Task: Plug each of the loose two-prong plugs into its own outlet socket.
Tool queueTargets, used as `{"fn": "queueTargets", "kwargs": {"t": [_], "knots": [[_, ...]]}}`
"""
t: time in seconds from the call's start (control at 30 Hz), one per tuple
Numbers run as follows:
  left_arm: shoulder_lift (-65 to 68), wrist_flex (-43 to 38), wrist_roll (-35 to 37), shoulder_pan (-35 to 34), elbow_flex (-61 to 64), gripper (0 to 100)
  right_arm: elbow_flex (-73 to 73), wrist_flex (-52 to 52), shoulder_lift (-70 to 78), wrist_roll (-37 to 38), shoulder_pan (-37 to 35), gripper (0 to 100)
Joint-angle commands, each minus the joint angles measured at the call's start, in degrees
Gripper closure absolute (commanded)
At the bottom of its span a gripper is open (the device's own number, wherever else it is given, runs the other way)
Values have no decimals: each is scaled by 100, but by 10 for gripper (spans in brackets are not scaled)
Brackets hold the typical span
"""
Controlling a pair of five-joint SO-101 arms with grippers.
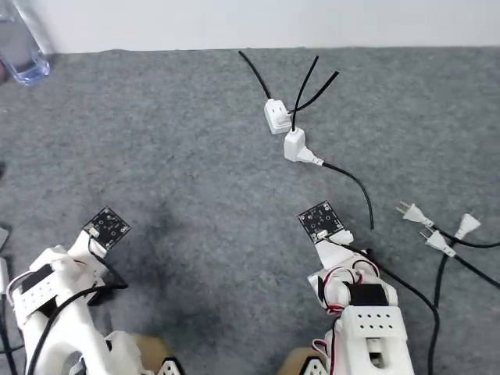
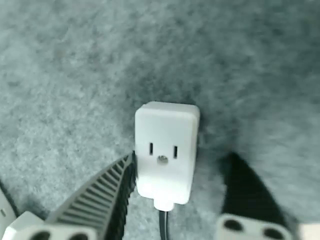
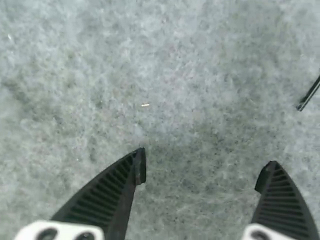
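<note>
- Your left hand is closing, its fingers partly open. The ridged finger is black plastic with a saw-toothed inner face.
- A white outlet socket lies between those fingers. It is a smooth, rounded plastic block with two narrow slots and a round hole. Its side touches the ridged fingertip and stands apart from the other finger. A black cord leaves the end nearest the hand.
- Your right hand is released, its ridged black fingers wide apart over the grey, fuzzy tabletop.
- Two loose plugs, white with bare metal prongs, lie well to the right of your right hand.
- Ahead of that hand, the farther socket and the nearer socket, both boxy and white, lie just beside each other. A white plug sits against the nearer one's end.
</note>
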Motion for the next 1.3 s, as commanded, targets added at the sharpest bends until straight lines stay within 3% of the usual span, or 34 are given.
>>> {"fn": "queueTargets", "kwargs": {"t": [0.0, 0.13, 0.33, 0.4, 0.53, 0.97, 1.17, 1.27], "knots": [[70, -158, -114, -44, -22, 892, -44, -110, -57, -44, 22, 660], [35, 18, -114, -44, -22, 892, -44, -110, -57, -44, 22, 660], [26, 1363, -123, -44, -629, 883, -44, -119, -57, -44, 22, 660], [26, 1802, -220, -70, -936, 836, -44, -119, -57, -44, 22, 660], [26, 2453, -352, -158, -1429, 643, -44, -110, -57, -44, 22, 660], [79, 1873, -369, -211, -1437, 618, -44, -101, -57, -44, 22, 660], [79, 141, -369, -229, -462, 618, -44, -101, -57, -44, 22, 660], [79, -352, -492, -211, 4, 618, -44, -101, -57, -44, 22, 660]]}}
